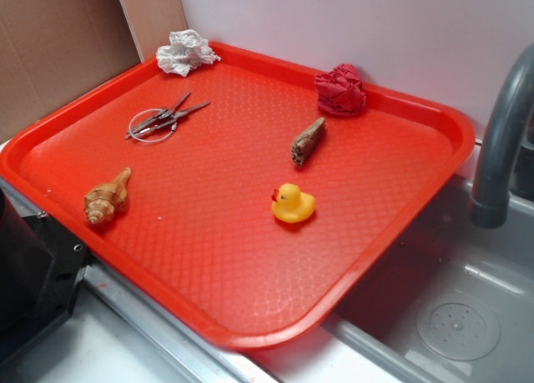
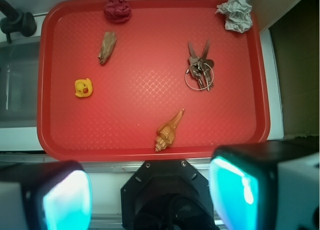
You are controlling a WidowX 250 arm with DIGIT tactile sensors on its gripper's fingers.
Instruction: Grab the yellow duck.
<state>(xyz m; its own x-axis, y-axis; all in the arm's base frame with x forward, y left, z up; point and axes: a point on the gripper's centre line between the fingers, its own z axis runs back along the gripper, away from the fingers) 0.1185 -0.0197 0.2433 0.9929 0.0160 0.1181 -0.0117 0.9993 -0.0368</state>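
The yellow duck (image 1: 294, 204) stands upright on the red tray (image 1: 209, 241), right of its middle, with its orange beak pointing left. In the wrist view the duck (image 2: 83, 87) is small, at the left side of the tray (image 2: 140, 94). My gripper (image 2: 150, 196) is open and empty. Its two teal pads (image 2: 67, 202) frame the bottom of the wrist view, high above the tray's near edge and far from the duck. The gripper does not show in the exterior view.
Also on the tray are a tan seashell (image 1: 107, 198), keys on a ring (image 1: 164, 118), crumpled white tissue (image 1: 185, 52), a red crumpled cloth (image 1: 340, 90) and a brown rough piece (image 1: 308, 140). A grey faucet (image 1: 501, 141) and a sink (image 1: 450, 308) are at the right. The black robot base (image 2: 167, 190) is below the gripper.
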